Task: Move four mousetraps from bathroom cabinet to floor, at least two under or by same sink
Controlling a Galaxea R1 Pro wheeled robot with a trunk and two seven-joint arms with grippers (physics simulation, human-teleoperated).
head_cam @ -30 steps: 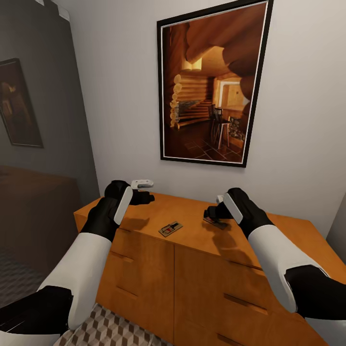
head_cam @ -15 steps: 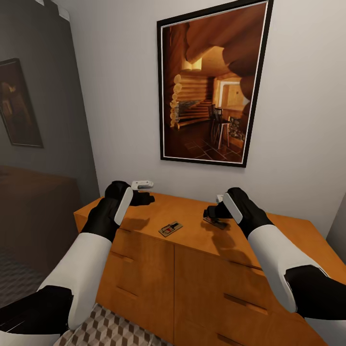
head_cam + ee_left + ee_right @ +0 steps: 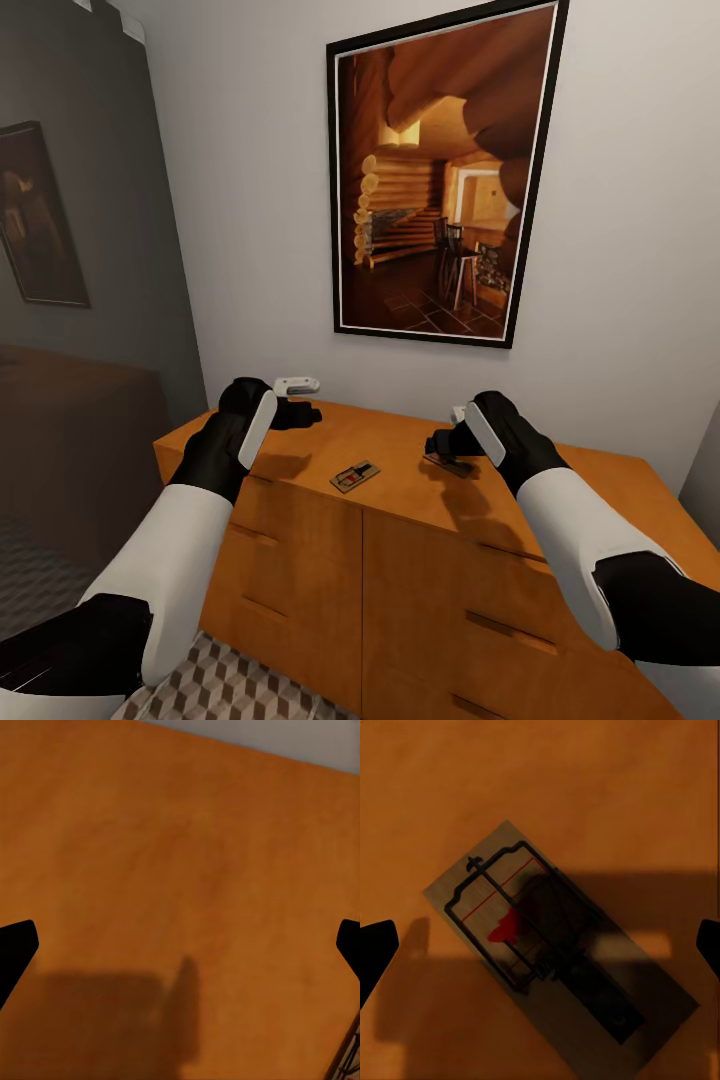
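On top of the cabinet (image 3: 400, 480) you have two mousetraps in sight: one mousetrap (image 3: 355, 476) lies flat near the cabinet's front edge, between your two arms, and a second mousetrap (image 3: 556, 949) sits directly beneath your right gripper (image 3: 447, 441), lying diagonally across its line of approach. Your right gripper hovers over that trap with its fingers spread wide and nothing between them. Your left gripper (image 3: 298, 410) hangs above bare wood toward the cabinet's back left corner, fingers likewise apart and empty.

Judge the trap as light, stiff and very thin: a flat board with a wire bail and a red trigger plate on top. It will probably slide on the smooth wood rather than lift if you pinch it off-centre. Turn your wrist so the fingers close across the board's narrow width, on the bare long edges, away from the wire. Come down until the fingertips nearly touch the cabinet top before closing
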